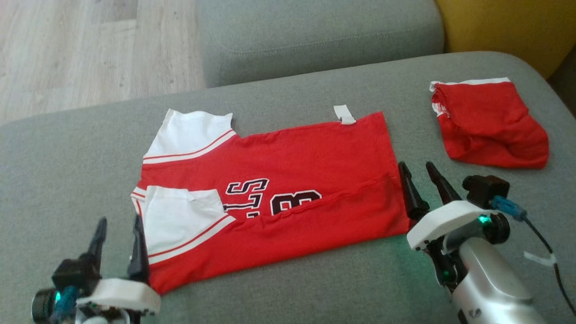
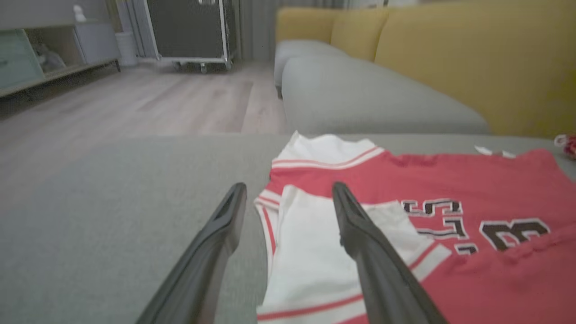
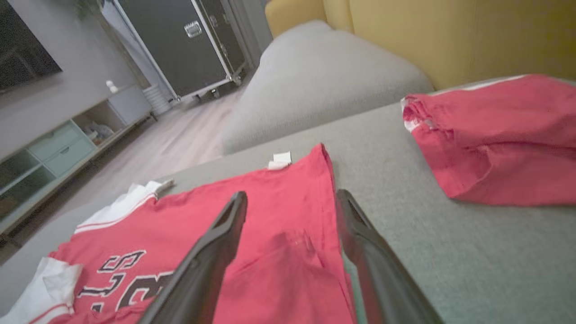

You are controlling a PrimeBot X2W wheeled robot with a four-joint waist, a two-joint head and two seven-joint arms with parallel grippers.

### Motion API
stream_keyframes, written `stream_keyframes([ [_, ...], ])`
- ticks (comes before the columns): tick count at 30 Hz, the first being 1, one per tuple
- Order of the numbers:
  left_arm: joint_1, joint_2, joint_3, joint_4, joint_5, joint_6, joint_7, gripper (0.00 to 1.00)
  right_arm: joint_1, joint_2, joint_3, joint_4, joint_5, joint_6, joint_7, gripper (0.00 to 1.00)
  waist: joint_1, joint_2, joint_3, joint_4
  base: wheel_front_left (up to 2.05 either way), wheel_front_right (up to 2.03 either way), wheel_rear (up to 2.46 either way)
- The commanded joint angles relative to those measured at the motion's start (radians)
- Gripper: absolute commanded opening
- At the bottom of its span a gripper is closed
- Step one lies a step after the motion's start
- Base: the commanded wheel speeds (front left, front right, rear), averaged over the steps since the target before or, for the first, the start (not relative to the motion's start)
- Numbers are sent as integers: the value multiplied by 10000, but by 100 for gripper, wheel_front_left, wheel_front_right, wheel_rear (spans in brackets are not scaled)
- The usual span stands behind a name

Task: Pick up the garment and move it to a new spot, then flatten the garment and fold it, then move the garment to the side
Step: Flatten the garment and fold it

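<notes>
The left claw [image 1: 120, 220] sits low at the near left corner of the grey sofa seat [image 1: 67, 157], fingers pointing away from the robot. Its jaws stand wide apart with nothing held. One finger is over the white sleeve, the other over bare cushion.

The right claw [image 1: 415, 165] reaches in on a silver forearm [image 1: 490, 279] angled up and to the left. It is also spread wide and empty, straddling the hem edge of the garment [image 1: 288, 171].

That red jersey lies flat mid-seat, folded lengthwise. Its black, white-edged lettering [image 1: 274, 200] is partly hidden by the fold, leaving an "S" and a figure like a 3 or 8. A blank-looking white tag [image 1: 344, 114] sticks out at its far edge. Another red garment [image 1: 490, 123] lies bunched to the right, well apart.
</notes>
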Motion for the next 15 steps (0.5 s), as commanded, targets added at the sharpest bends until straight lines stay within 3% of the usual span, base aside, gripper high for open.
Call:
stream_keyframes([
  [1, -727, 2, 508, -568, -93, 69, -783, 100, 46, 146, 7, -787, -242, -9, -536, 100, 0, -1, 152, -6, 0, 0, 0],
  [8, -939, -695, 1131, -1655, -204, -80, -1483, 100, 867, 518, -1123, -2960, -1687, -9, -899, 100, 0, -1, 667, -115, 0, 0, 0],
  [15, -1366, -824, 1240, -1693, 347, -528, -1490, 100, 1233, 643, -1414, -4218, -2079, -9, -904, 100, 0, -1, 1279, -212, 0, 0, 0],
])
